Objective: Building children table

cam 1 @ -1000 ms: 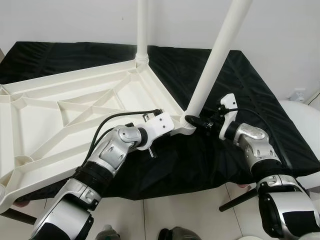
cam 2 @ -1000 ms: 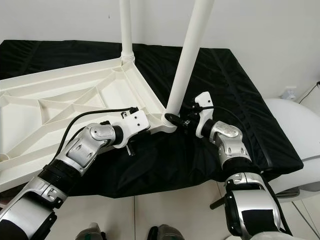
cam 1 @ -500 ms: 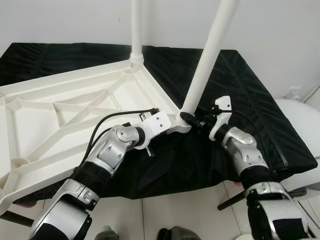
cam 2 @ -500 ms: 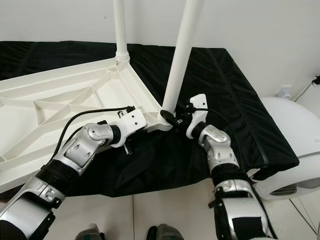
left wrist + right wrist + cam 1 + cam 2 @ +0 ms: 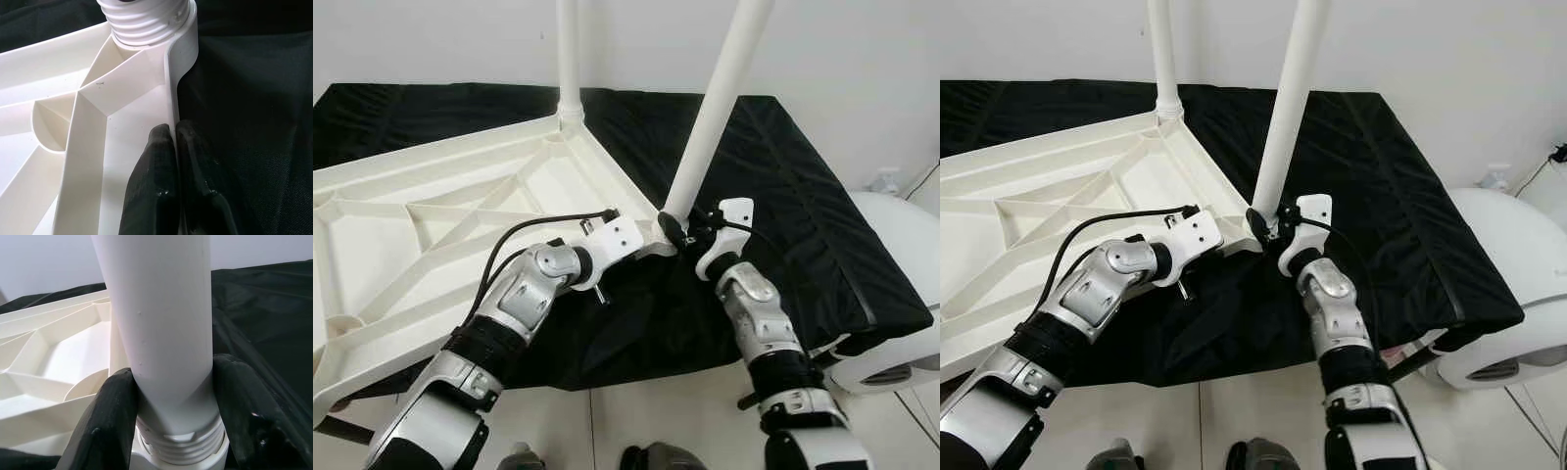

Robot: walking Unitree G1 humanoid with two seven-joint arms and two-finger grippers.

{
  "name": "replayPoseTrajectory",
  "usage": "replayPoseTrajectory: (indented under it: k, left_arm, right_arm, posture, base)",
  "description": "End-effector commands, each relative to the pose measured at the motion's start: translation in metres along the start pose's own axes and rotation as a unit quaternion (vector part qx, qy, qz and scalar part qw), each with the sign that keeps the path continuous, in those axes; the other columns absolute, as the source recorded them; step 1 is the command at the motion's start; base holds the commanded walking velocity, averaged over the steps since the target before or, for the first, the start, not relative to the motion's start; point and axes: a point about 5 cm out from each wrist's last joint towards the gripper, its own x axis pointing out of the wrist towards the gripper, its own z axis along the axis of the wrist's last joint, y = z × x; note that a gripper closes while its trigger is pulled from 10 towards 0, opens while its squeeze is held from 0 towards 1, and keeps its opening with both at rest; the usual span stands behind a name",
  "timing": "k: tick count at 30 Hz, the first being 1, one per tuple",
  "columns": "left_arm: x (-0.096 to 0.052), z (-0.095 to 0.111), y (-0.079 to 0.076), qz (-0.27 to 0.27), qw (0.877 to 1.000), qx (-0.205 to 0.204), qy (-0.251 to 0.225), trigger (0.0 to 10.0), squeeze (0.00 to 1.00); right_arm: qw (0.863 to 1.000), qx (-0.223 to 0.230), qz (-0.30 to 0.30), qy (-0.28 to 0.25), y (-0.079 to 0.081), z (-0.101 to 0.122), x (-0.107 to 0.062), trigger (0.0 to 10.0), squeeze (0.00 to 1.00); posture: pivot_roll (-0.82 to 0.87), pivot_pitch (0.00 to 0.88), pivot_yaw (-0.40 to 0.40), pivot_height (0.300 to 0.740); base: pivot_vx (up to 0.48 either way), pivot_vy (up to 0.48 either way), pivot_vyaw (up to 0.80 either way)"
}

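A white plastic tabletop (image 5: 440, 162) lies upside down on a black cloth. One white leg (image 5: 567, 49) stands upright in its far corner. A second white leg (image 5: 717, 103) leans to the right from the near right corner. My right gripper (image 5: 674, 227) is shut on this leg just above its threaded end (image 5: 181, 443), one black finger (image 5: 105, 423) on each side. My left gripper (image 5: 172, 129) is shut on the tabletop's rim (image 5: 172, 73), a short way from the threaded corner socket (image 5: 146, 19). In the left eye view its white wrist mount (image 5: 617, 238) sits by that corner.
The black cloth (image 5: 803, 196) covers a low table that ends at the right and near edges. A white rounded object (image 5: 901, 343) stands on the tiled floor at the right. Dark things (image 5: 651, 458) lie on the floor at the bottom edge. A white wall is behind.
My right forearm has swung from the right side round to the front of the leaning leg, its gripper staying on the leg's base. The left gripper keeps its hold. The camera has shifted.
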Motion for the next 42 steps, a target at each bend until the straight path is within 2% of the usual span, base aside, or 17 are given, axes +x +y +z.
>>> replayPoseTrajectory:
  k: [1, 7, 15, 17, 19, 20, 22, 23, 32, 33, 34, 41, 42]
  left_arm:
    - [0.006, -0.011, -0.019, -0.049, 0.998, -0.001, 0.027, 10.0, 0.00]
    - [0.006, -0.012, -0.020, -0.050, 0.998, -0.001, 0.027, 10.0, 0.00]
    - [0.006, -0.011, -0.022, -0.053, 0.998, 0.001, 0.026, 10.0, 0.00]
    - [0.006, -0.012, -0.022, -0.054, 0.998, 0.002, 0.027, 10.0, 0.00]
    - [0.006, -0.012, -0.022, -0.054, 0.998, 0.002, 0.027, 10.0, 0.00]
    - [0.006, -0.011, -0.022, -0.054, 0.998, 0.003, 0.026, 10.0, 0.00]
    - [0.006, -0.011, -0.022, -0.055, 0.998, 0.003, 0.026, 10.0, 0.00]
    - [0.006, -0.011, -0.022, -0.054, 0.998, 0.004, 0.026, 10.0, 0.00]
    - [0.007, -0.011, -0.023, -0.055, 0.998, 0.005, 0.024, 10.0, 0.00]
    - [0.007, -0.010, -0.023, -0.055, 0.998, 0.005, 0.024, 10.0, 0.00]
    - [0.008, -0.010, -0.023, -0.055, 0.998, 0.005, 0.023, 10.0, 0.00]
    - [0.007, -0.008, -0.023, -0.055, 0.998, 0.006, 0.020, 10.0, 0.00]
    - [0.007, -0.008, -0.024, -0.056, 0.998, 0.006, 0.019, 10.0, 0.00]
  right_arm:
    - [0.999, 0.012, 0.022, -0.027, 0.026, 0.011, 0.009, 10.0, 0.00]
    - [0.999, 0.007, -0.032, -0.016, 0.040, 0.009, 0.015, 10.0, 0.00]
    - [0.998, 0.004, -0.064, -0.011, 0.039, 0.010, 0.013, 10.0, 0.00]
    - [0.997, 0.001, -0.071, -0.012, 0.036, 0.010, 0.011, 10.0, 0.13]
    - [0.997, -0.002, -0.075, -0.010, 0.034, 0.010, 0.010, 10.0, 0.13]
    - [0.997, -0.004, -0.081, -0.009, 0.031, 0.010, 0.009, 10.0, 0.93]
    - [0.996, -0.007, -0.088, -0.008, 0.029, 0.010, 0.008, 10.0, 0.93]
    - [0.996, -0.008, -0.090, -0.008, 0.027, 0.009, 0.006, 10.0, 1.00]
    - [0.996, -0.004, -0.082, -0.024, 0.018, 0.014, 0.001, 10.0, 1.00]
    - [0.997, -0.005, -0.071, -0.027, 0.015, 0.014, -0.001, 10.0, 0.36]
    - [0.998, 0.000, -0.051, -0.023, 0.012, 0.014, -0.002, 10.0, 0.00]
    - [1.000, -0.005, -0.004, -0.018, -0.002, 0.014, -0.003, 10.0, 0.00]
    - [1.000, -0.017, 0.008, -0.012, -0.009, 0.014, -0.002, 10.0, 0.00]
  posture:
    - [0.05, 0.018, -0.080, 0.740]
    - [0.05, 0.010, -0.079, 0.740]
    - [0.05, 0.003, -0.079, 0.740]
    - [0.05, 0.000, -0.079, 0.740]
    - [0.05, 0.000, -0.079, 0.740]
    - [0.05, 0.000, -0.080, 0.740]
    - [0.05, 0.000, -0.080, 0.740]
    - [0.05, 0.000, -0.080, 0.740]
    - [0.04, 0.000, -0.083, 0.740]
    - [0.04, 0.000, -0.084, 0.740]
    - [0.04, 0.000, -0.085, 0.740]
    - [0.04, 0.000, -0.089, 0.740]
    - [0.04, 0.000, -0.091, 0.740]
  base:
    - [0.000, 0.000, 0.00]
    - [0.000, 0.000, 0.00]
    - [0.000, 0.000, 0.00]
    - [0.000, 0.000, 0.00]
    - [0.000, 0.000, 0.00]
    - [0.000, 0.000, 0.00]
    - [0.000, 0.000, 0.00]
    - [0.000, 0.000, 0.00]
    - [0.000, 0.000, 0.00]
    - [0.000, 0.000, 0.00]
    - [0.000, 0.000, 0.00]
    - [0.000, 0.000, 0.00]
    - [0.000, 0.000, 0.00]
